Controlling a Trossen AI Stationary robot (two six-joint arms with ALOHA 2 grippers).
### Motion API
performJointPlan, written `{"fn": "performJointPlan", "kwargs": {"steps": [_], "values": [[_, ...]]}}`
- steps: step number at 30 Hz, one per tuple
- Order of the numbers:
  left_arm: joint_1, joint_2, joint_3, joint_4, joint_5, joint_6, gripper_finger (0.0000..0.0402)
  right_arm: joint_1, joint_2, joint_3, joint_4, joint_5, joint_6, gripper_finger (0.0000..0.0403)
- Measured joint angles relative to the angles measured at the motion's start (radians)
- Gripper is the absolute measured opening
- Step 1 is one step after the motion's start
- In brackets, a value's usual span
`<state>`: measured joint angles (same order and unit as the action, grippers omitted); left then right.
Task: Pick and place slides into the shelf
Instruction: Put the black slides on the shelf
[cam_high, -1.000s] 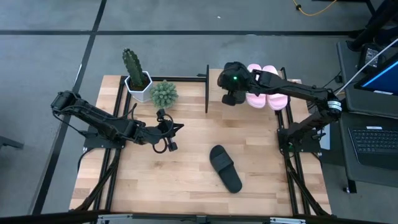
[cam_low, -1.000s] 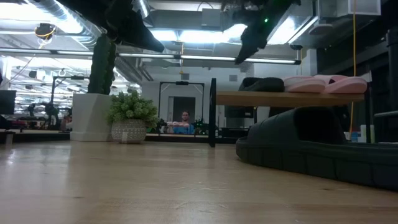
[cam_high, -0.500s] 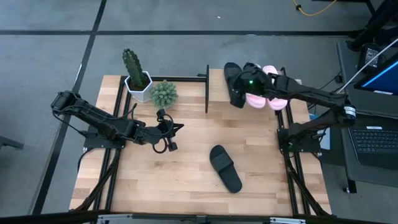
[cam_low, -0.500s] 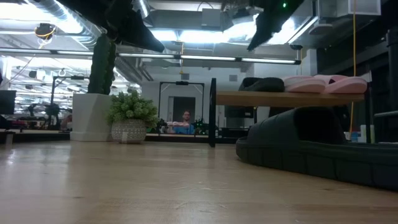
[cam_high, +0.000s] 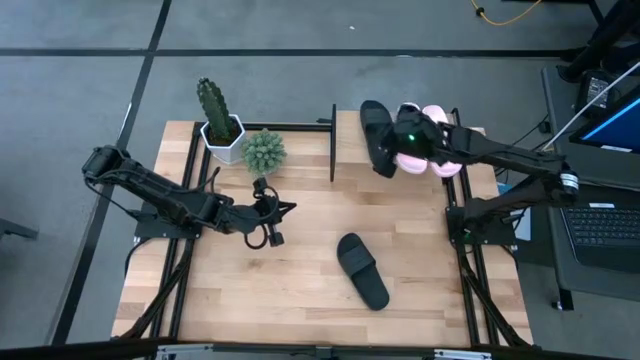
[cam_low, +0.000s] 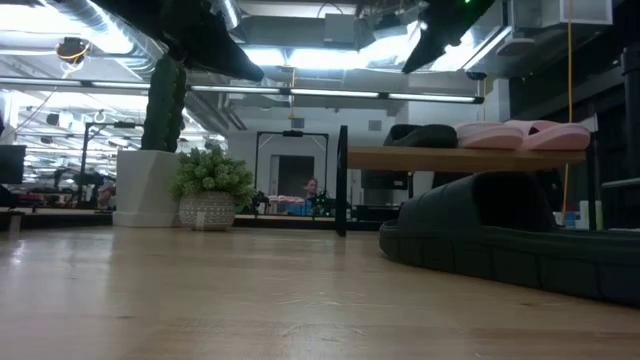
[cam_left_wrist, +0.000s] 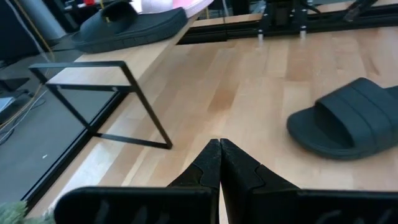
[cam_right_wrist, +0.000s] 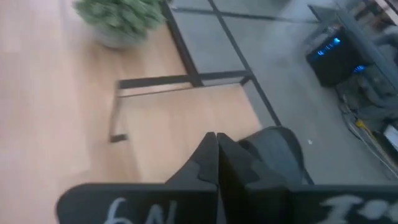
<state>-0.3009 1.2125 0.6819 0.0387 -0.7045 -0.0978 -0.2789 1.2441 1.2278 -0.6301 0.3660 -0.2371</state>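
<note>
No readable brand or label anywhere; pale marks on the right wrist housing too blurred to read.

Shelf (cam_high: 420, 150) at the far right corner of the worktop (cam_high: 300, 290), thin black frame upright on the side facing the plants. On the shelf board: one black slide (cam_high: 376, 137) nearest that upright, two pink slides (cam_high: 437, 150) touching each other just beyond it, toward the shelf's outer end. Second black slide (cam_high: 362, 270) flat on the worktop, well apart from the shelf, lying at a slant, bare wood all round.

Right gripper (cam_high: 412, 137) above the shelf, over the gap between the shelved black slide and the pink pair, jaws fully closed, nothing held. Left gripper (cam_high: 286, 208) well above the worktop, between the shelf and the worktop's far-side plants' corner, well short of the loose slide, jaws pressed together, empty.

Cactus (cam_high: 213, 108) in white pot and round green plant (cam_high: 263, 150) beside the shelf's upright end, near the worktop's far edge. Open wood between left gripper, loose slide and shelf. Near edge of worktop bare.
</note>
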Motion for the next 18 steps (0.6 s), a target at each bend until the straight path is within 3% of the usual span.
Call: {"fn": "performJointPlan", "kwargs": {"steps": [4,11,18], "values": [[-0.014,0.0,0.0,0.0,0.001,0.0,0.0,0.089,-0.095,-0.095,0.049,0.017,0.058,0.0],[-0.035,0.0,0.0,0.024,0.002,0.005,0.0,0.286,-0.277,-0.407,0.331,0.033,0.171,0.0],[-0.042,0.0,0.0,0.057,0.048,0.004,0.0,0.494,-0.379,-0.593,0.533,0.094,0.179,0.0]]}}
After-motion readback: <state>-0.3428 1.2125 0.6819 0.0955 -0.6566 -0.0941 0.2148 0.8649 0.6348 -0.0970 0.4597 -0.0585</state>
